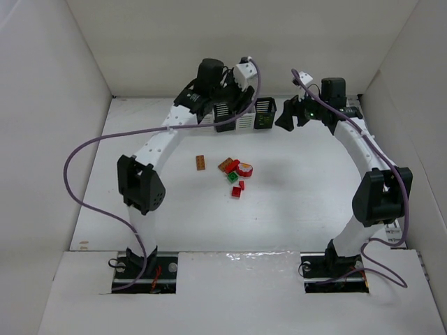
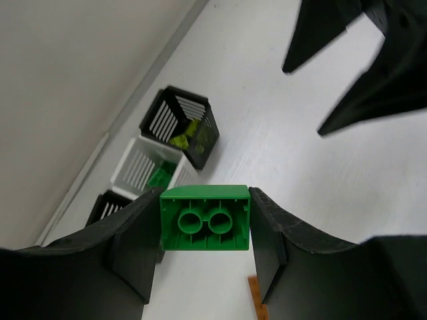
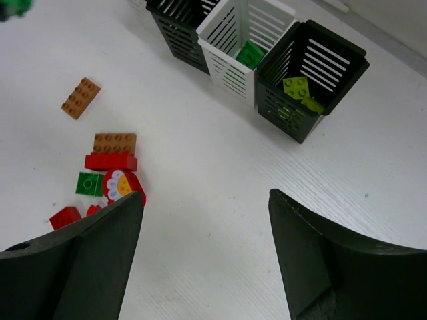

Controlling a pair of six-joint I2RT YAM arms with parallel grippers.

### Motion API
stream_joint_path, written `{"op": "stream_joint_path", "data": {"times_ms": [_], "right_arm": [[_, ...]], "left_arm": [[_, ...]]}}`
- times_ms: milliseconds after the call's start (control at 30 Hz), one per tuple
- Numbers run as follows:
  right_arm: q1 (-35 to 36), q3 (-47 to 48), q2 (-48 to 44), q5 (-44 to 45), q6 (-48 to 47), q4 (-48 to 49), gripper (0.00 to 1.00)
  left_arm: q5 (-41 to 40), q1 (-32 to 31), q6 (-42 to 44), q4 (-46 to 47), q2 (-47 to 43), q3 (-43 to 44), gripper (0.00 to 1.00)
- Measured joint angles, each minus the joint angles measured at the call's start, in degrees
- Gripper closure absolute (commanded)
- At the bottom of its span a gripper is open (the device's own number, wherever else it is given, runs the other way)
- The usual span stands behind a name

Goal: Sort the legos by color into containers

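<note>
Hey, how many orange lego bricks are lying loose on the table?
2. The lone orange brick lies left of the pile; the second orange brick sits at the pile's far edge, touching a red brick. Others may be hidden inside the bins.

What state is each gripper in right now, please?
Left gripper: closed on a green brick.
Right gripper: open, holding nothing.
</note>
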Motion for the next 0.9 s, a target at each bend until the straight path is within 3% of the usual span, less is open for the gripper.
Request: {"op": "stream_joint_path", "data": {"times_ms": [167,367,900], "right_arm": [[-0.92,0.00,0.00,0.72,1.92,1.53,0.19],[-1.33,0.00,0.00,1.64,2.71,1.99,0.19],[-1.33,-0.07,0.00,2.43,2.86,2.10,0.19]], "left_arm": [[-1.25,0.04,-5.25,1.11,13.77,14.14,0.76],[-3.93,0.07,-7.61,1.18,24.26,16.46,0.76],[-7.69,1.57,-9.97,7.08,26.53,21.75,0.78]]}}
